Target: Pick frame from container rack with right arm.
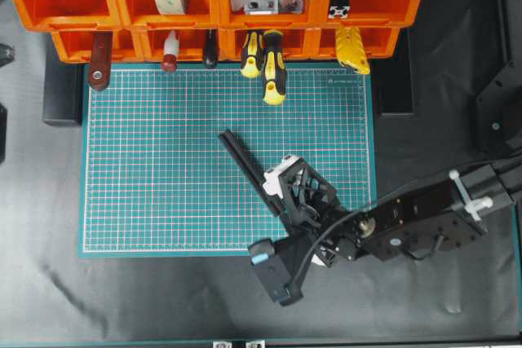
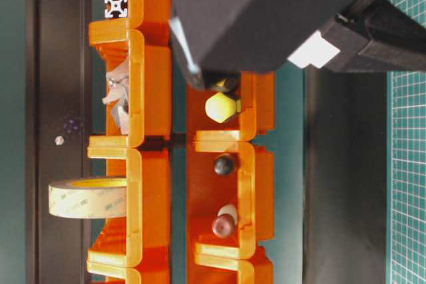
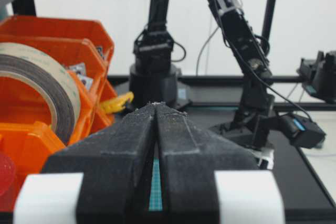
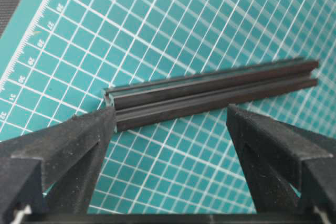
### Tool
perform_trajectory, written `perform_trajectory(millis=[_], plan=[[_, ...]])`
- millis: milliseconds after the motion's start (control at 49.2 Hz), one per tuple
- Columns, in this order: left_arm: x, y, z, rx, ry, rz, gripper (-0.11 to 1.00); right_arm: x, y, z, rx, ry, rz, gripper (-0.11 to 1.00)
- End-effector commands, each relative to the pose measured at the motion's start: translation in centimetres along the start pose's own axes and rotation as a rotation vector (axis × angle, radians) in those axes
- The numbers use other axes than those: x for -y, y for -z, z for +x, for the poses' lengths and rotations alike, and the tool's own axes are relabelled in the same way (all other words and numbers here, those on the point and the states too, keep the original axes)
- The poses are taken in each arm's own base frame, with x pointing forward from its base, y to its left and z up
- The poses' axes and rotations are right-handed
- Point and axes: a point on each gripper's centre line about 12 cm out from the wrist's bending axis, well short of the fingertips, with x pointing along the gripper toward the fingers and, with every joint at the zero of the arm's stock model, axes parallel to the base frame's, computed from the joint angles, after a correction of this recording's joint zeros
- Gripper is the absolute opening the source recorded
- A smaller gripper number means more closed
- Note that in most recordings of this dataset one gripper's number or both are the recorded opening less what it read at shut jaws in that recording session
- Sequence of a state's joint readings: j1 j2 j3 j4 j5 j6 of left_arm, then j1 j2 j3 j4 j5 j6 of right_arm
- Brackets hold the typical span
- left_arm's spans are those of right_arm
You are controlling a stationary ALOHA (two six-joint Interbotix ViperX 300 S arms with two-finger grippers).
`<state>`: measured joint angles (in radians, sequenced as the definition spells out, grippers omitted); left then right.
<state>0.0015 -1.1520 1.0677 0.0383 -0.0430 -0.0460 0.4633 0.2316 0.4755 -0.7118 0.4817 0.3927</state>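
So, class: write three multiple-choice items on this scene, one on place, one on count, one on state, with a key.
1. Where does the frame lie?
A. on the green cutting mat
B. in an orange bin
C. on the black tabletop

2. How many yellow-and-black screwdriver handles hang out of the container rack?
A. none
B. two
C. five

3. How is the right gripper?
A. shut on the frame
B. shut and empty
C. open

Key: 1 A, the frame rests on the mat's grid. 2 B, two handles sit side by side. 3 C, its fingers stand wide apart.
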Motion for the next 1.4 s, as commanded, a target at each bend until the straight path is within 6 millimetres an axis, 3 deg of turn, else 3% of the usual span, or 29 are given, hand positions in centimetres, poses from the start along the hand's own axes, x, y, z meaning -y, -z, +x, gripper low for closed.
perform_trajectory(millis=[0, 183, 549, 874, 1179, 1382], plan=[[0.1, -0.8, 0.1, 0.012, 0.006, -0.002, 0.00, 0.5, -0.6, -1.3, 0.052, -0.013, 0.055, 0.84], [0.1, -0.9, 0.1, 0.017, 0.008, -0.003, 0.00, 1.0, -0.4, -2.9, 0.091, -0.027, 0.175, 0.84], [-0.1, -1.3, -0.4, 0.006, -0.010, 0.000, 0.00, 4.1, 1.3, -9.8, 0.280, -0.045, 0.460, 0.84], [-0.2, -1.4, -0.8, -0.015, -0.012, -0.001, 0.00, 7.2, 4.7, -16.3, 0.567, -0.106, 0.663, 0.84], [-0.4, -1.2, -0.8, -0.027, -0.029, 0.003, 0.00, 8.7, 9.8, -20.4, 0.766, -0.095, 0.752, 0.84], [-0.4, -1.1, -0.9, -0.043, -0.030, 0.003, 0.00, 8.6, 13.2, -22.0, 0.840, -0.069, 0.788, 0.84]])
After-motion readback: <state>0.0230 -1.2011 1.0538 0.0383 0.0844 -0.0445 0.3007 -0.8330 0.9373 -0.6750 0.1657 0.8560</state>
